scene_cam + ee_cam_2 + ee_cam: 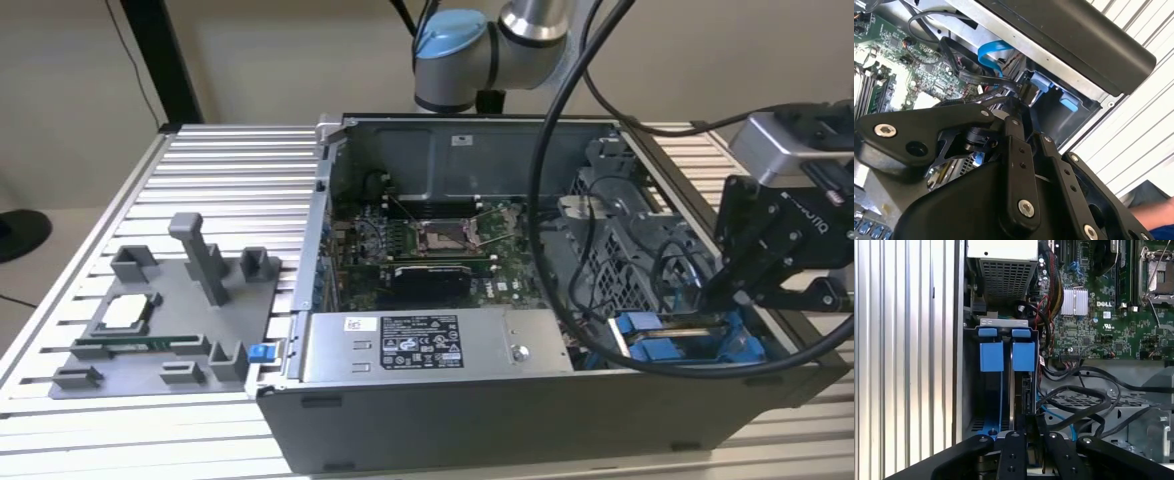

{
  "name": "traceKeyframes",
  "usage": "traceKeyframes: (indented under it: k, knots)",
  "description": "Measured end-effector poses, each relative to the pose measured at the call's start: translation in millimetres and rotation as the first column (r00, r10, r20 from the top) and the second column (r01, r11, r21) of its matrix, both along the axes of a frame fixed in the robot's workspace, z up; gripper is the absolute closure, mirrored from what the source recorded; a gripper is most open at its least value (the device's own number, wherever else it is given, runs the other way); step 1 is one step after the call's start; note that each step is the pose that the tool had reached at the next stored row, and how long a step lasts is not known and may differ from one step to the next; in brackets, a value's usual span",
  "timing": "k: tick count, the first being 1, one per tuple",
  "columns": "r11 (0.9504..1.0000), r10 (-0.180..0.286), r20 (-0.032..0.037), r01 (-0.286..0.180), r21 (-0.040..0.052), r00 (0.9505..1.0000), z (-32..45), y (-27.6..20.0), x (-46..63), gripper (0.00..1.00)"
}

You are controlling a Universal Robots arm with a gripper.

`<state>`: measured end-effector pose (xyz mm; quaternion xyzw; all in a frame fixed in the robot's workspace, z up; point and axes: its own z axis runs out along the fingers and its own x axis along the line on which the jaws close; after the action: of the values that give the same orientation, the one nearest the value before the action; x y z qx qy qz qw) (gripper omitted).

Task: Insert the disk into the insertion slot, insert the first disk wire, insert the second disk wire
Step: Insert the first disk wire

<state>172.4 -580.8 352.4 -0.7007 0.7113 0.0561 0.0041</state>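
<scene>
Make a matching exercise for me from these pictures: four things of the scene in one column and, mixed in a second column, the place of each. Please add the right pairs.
Things
1. power-supply box
2. processor socket
3. insertion slot
4. grey fixture

Places
A. on the table, outside the case, at the exterior view's left
B. in the middle of the green board
C. closest to the gripper, at the exterior view's right, with blue tabs
D. along the case's side nearest the exterior camera, sticker on top

Pairs: 1-D, 2-B, 3-C, 4-A
</scene>
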Motion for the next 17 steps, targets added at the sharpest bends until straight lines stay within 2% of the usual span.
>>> traceKeyframes:
  k: [9,11,15,17]
  knots:
    - [1.0000,-0.005,0.0009,0.005,0.0000,1.0000,-5.5,0.1,0.1,1.00]
    - [1.0000,-0.005,0.0039,0.005,0.0005,1.0000,-6.1,0.3,0.0,1.00]
    - [1.0000,-0.005,0.0149,0.005,0.0003,0.9999,-6.9,2.0,-0.2,1.00]
    - [1.0000,-0.005,0.0163,0.005,0.0002,0.9999,-7.2,3.2,-1.0,1.00]
